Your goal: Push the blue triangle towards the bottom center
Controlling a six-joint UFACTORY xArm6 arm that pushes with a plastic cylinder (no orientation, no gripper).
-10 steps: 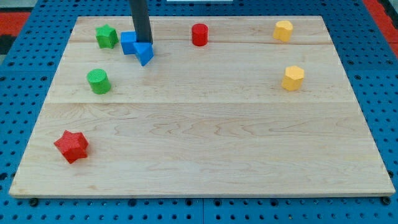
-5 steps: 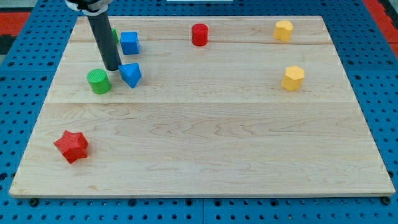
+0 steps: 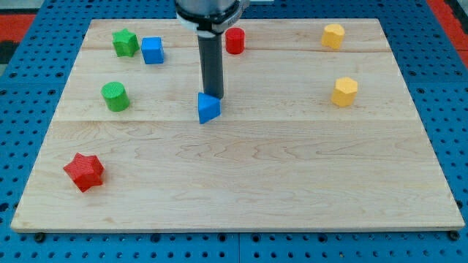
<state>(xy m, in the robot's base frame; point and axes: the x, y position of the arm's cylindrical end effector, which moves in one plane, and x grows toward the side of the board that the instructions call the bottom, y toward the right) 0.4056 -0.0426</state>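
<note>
Where the wooden surface (image 3: 241,175) shows its upper middle, you see the blue triangle (image 3: 208,108) with my tip (image 3: 213,96) touching its top edge. The end effector is a bare rod that holds nothing. You find the blue cube (image 3: 152,50) and green star (image 3: 125,42) at top left, close together.

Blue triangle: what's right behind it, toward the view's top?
My tip stands directly behind the blue triangle, apparently touching its top edge. The rod hides the board strip behind it; no other block visible there.
</note>
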